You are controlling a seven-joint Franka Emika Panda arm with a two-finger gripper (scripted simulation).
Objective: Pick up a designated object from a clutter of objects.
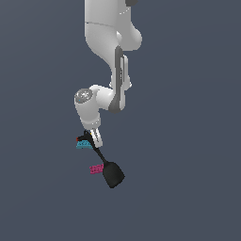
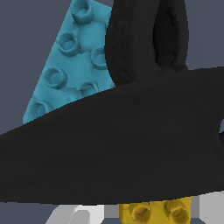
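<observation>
While the white arm reaches down from the upper part of the exterior view, its gripper [image 1: 92, 140] sits low over the clutter, right at the handle end of the black spatula [image 1: 112, 173]. That spatula serves as the landmark: its broad blade lies farthest from the arm, and its thin handle runs back up under the fingers. A cyan brick [image 1: 84, 144] rests just beside the handle end, on the exterior view's left of it, with a tiny red bit [image 1: 78, 139] touching or nearly touching the brick's far edge. A magenta brick [image 1: 97, 169] lies just beside the blade, also on the exterior view's left. From the wrist view, the spatula's dark handle fills most of the picture, the cyan brick [image 2: 70, 65] shows studs beyond it, and the small mustard-yellow studded piece [image 2: 155, 212] peeks out between the pale fingers [image 2: 70, 215], close against the handle. Whether the fingers actually clamp it, I cannot tell.
</observation>
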